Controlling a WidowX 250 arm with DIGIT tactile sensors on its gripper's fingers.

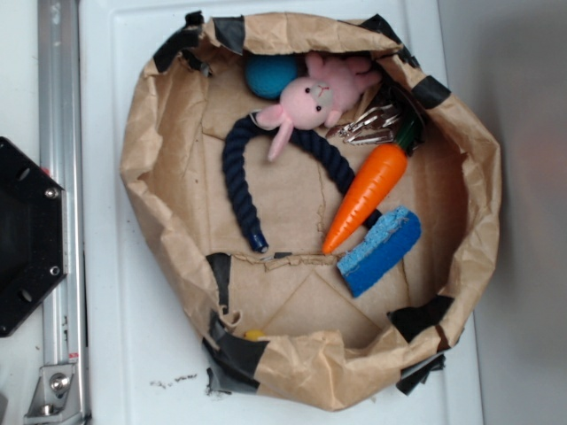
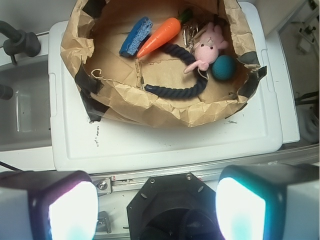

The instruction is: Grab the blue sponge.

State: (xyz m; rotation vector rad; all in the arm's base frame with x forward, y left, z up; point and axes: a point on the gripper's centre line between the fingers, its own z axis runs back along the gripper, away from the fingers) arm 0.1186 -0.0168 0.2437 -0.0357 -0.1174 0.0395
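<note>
Blue sponge (image 1: 381, 251) in paper bag (image 1: 142, 133), touching carrot (image 1: 365, 186).
Gripper (image 2: 155, 200) above the white table's (image 2: 165, 145) near edge, apparently wide open, holding nothing.

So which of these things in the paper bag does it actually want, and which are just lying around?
Wanted for the job:
blue sponge
gripper, open and well short of the bag

Just lying about:
carrot
pink bunny
navy rope
teal ball
metal clips
paper bag
</note>
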